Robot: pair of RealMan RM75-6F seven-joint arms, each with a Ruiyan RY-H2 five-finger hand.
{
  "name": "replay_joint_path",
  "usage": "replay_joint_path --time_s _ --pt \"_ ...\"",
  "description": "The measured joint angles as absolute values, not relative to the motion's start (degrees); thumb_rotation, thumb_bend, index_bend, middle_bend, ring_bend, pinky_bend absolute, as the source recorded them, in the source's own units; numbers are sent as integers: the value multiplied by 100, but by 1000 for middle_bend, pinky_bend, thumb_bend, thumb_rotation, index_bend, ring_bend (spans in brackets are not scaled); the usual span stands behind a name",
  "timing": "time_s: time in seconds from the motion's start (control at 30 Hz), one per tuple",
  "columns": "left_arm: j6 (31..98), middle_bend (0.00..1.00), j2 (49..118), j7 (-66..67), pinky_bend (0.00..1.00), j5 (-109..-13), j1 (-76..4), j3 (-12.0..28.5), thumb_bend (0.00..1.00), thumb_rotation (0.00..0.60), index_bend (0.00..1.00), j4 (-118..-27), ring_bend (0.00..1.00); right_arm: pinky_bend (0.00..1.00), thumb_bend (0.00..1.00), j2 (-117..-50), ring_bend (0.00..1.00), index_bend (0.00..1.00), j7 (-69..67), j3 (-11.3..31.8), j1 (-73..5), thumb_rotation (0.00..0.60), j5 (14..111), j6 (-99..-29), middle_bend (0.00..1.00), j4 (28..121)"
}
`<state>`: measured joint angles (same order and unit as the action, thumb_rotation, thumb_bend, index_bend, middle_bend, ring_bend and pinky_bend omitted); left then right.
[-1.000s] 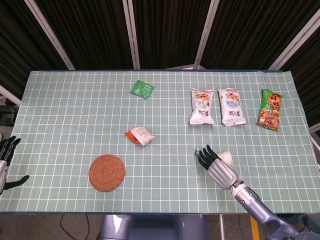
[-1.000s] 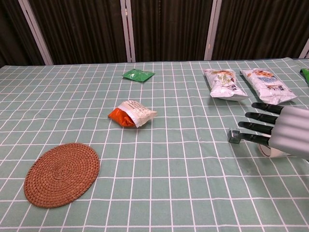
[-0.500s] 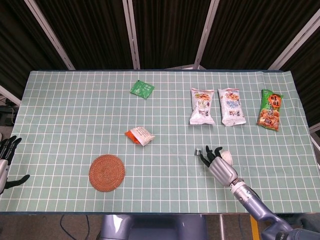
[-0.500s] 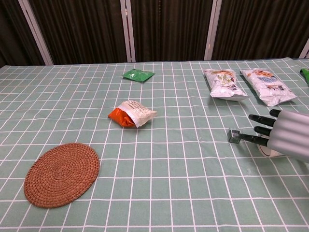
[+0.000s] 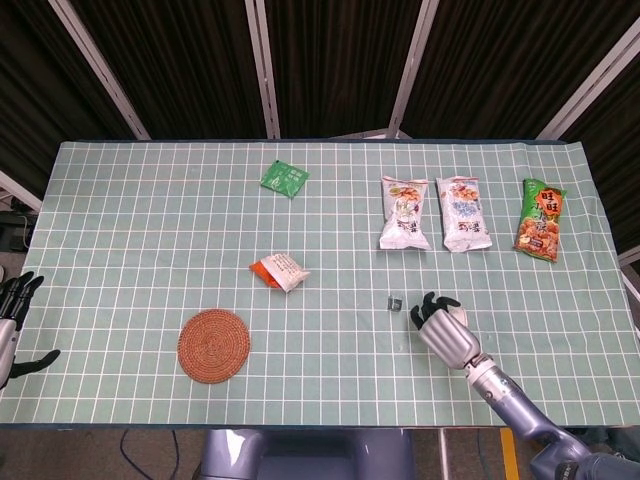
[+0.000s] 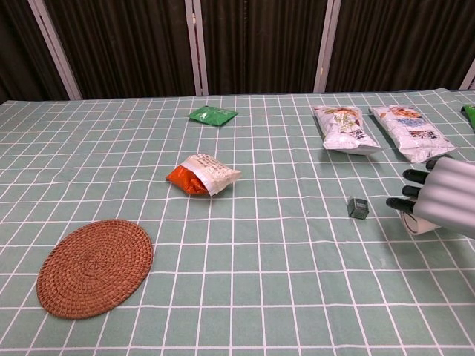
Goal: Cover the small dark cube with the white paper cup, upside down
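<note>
My right hand (image 6: 445, 196) curls around the white paper cup (image 6: 418, 221), lying on its side beneath it. The small dark cube (image 6: 358, 208) sits free just beyond my fingertips (image 5: 420, 300). My left hand (image 5: 14, 320) hangs spread, holding nothing.

The head view is looking steeply down from high above the near edge, taking in the whole counter (image 5: 120, 200) out to the dark curtain behind. The chest view is sitting lower and closer, facing across the counter (image 6: 282, 297) at a shallow angle, cutting off its near and side edges. Both are sharing the woven mat (image 5: 213, 344) (image 6: 95, 267), the orange-and-white packet (image 5: 279, 271) (image 6: 202, 174), the green sachet (image 5: 284, 179) (image 6: 212, 115) and the two white snack bags (image 5: 436, 212) (image 6: 378, 132).
</note>
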<state>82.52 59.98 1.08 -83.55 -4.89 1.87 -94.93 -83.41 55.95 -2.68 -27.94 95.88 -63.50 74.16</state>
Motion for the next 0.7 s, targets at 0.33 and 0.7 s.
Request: replay_joint_path --time_s 0.33,0.7 --pt "8264 0 5982 102 0 -8382 -487 176 0 600 0 -9528 0 544 237 -8340 274 233 3852 62 -2824 600 9500 -6783 425 7581" --pt "8254 0 5948 38 0 -8392 -476 158 0 600 0 -9549 0 519 238 -8729 246 233 669 736 -2980 600 8458 -6538 425 7700"
